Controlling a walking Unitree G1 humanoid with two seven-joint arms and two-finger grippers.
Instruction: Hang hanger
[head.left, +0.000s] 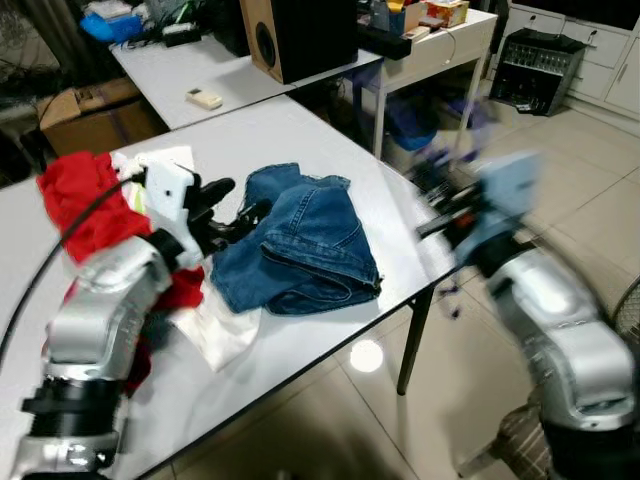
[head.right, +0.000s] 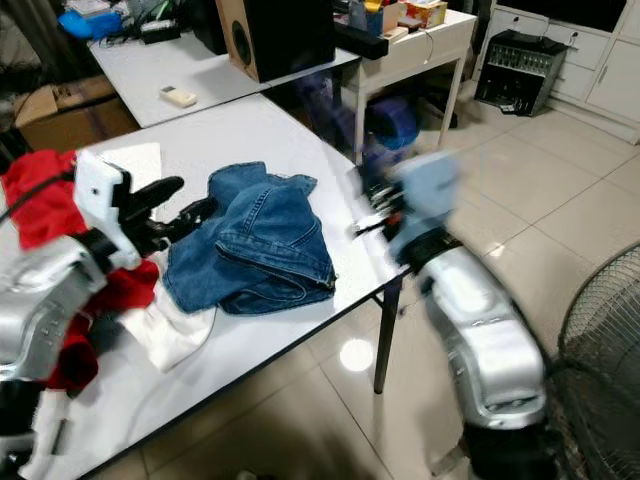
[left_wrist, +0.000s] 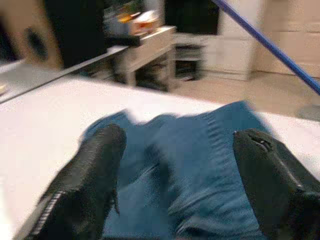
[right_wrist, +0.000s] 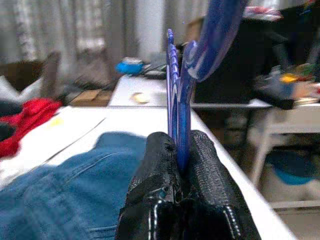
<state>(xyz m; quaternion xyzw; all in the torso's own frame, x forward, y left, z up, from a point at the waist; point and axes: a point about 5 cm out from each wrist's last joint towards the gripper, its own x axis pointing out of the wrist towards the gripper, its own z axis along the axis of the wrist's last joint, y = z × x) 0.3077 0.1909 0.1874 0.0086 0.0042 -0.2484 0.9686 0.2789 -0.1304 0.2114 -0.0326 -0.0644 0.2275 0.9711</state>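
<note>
Right gripper (right_wrist: 177, 150), right wrist view: fingers clenched flat on the blue hanger (right_wrist: 186, 75), the plastic pinched between the pads and rising upward from them. A firm pinch like that likely keeps it from swinging while you carry it.

Head views: the right arm is blurred off the table's (head.left: 330, 130) near edge, the hanger a faint blue smear by it. The folded jeans (head.left: 300, 240) lie mid-table, a red garment (head.left: 80, 200) heaped beside the left arm. You'll see no rail here, so I judge hanging is yet to come.

Left wrist view: left gripper (left_wrist: 177, 185) spread wide, fingers (left_wrist: 90, 180) over the jeans, grasping nothing; whether they touch the denim is unclear.
</note>
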